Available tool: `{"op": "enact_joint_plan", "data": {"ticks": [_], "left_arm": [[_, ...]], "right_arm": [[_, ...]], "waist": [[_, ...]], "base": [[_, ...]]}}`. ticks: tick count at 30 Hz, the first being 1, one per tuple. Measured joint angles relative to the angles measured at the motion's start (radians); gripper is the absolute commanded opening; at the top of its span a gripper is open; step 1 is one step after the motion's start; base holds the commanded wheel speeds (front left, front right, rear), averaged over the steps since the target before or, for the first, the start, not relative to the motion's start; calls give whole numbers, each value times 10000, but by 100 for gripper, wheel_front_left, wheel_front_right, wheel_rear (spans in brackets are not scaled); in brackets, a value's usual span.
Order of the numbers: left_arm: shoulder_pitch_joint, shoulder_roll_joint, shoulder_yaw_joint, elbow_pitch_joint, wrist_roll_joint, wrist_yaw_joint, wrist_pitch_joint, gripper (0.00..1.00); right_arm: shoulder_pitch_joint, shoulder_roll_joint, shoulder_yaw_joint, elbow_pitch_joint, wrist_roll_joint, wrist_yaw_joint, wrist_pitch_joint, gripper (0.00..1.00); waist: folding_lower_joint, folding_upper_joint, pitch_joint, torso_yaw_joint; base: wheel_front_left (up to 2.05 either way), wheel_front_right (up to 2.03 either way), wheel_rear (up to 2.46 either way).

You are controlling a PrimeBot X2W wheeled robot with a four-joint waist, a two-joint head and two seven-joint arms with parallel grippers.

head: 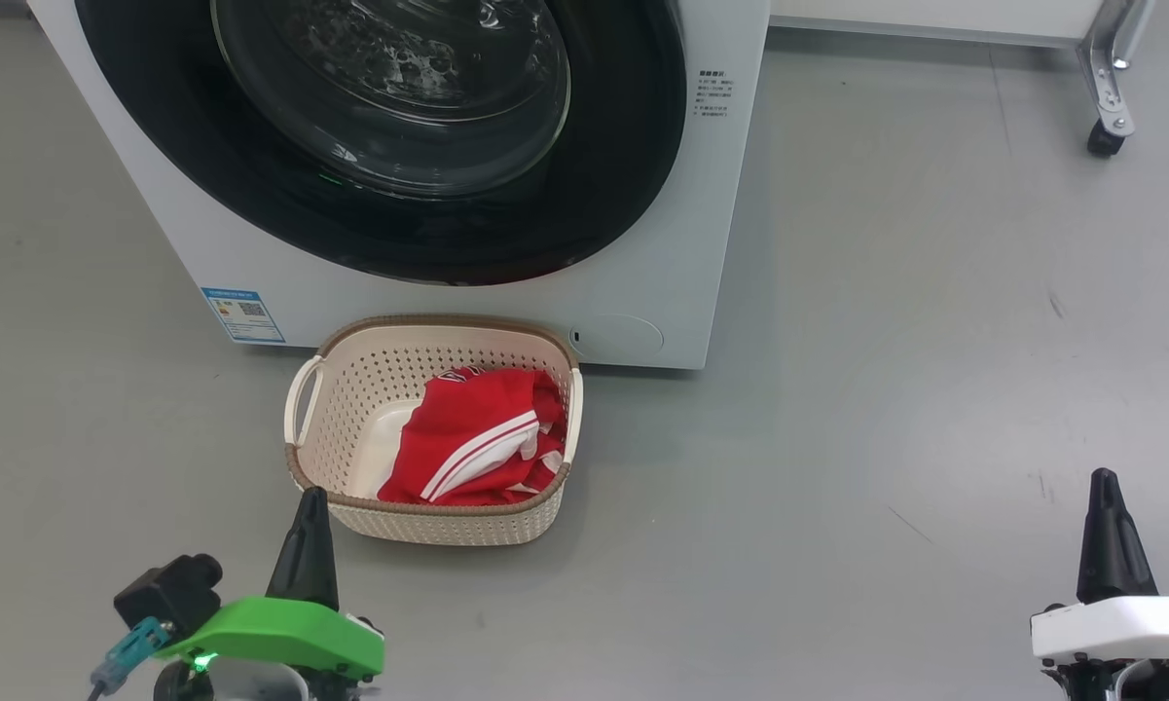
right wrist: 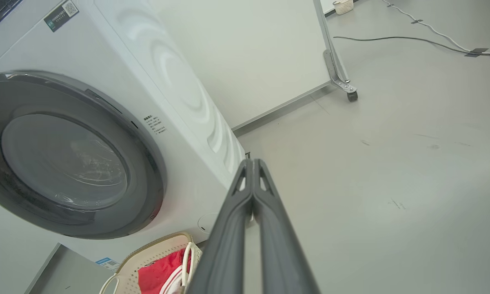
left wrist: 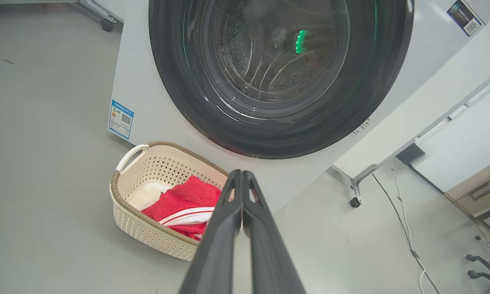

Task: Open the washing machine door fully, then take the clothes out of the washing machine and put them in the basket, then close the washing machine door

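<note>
Head view: the washing machine door (head: 389,127) sits flush against the white washing machine (head: 642,292), so it looks shut. The basket (head: 350,389) is on the grey floor (head: 886,389) right up against the front of the machine, just below the door. The clothes (head: 477,438) are in its right half: a rumpled red heap with white stripes, soft and floppy, sitting below the brown rim. The left gripper (head: 310,501) is at the lower left, near the basket's front corner, and the right gripper (head: 1103,482) is far off at the lower right. Both have their fingers pressed together and nothing in them.

Left wrist view: this looks along the left gripper (left wrist: 242,173), jaws pinched tight and empty. Behind it the door (left wrist: 277,73) shows a glossy black rim and a clear bowl window. Through the glass the drum shows bare metal and no red, as far as anyone can tell through the reflections. The cream perforated basket (left wrist: 147,228) has the red bundle inside.

Right wrist view: the right gripper (right wrist: 252,163) is closed and empty too, pointing past the machine's corner at open floor. The door (right wrist: 65,159) sits flat on the front.

Going by all that, the job looks pretty much finished: clothes out, in the basket, door closed. Nothing obvious is left except maybe checking that the latch caught.
</note>
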Motion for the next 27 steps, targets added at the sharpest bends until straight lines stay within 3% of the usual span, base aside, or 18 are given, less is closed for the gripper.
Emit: {"op": "enact_joint_plan", "data": {"ticks": [27], "left_arm": [[1, 215, 819, 17, -3066, -439, 759, 0]], "right_arm": [[-522, -63, 63, 644, 3459, -4, 880, 0]], "waist": [[0, 0, -217, -304]], "base": [[0, 0, 0]]}}
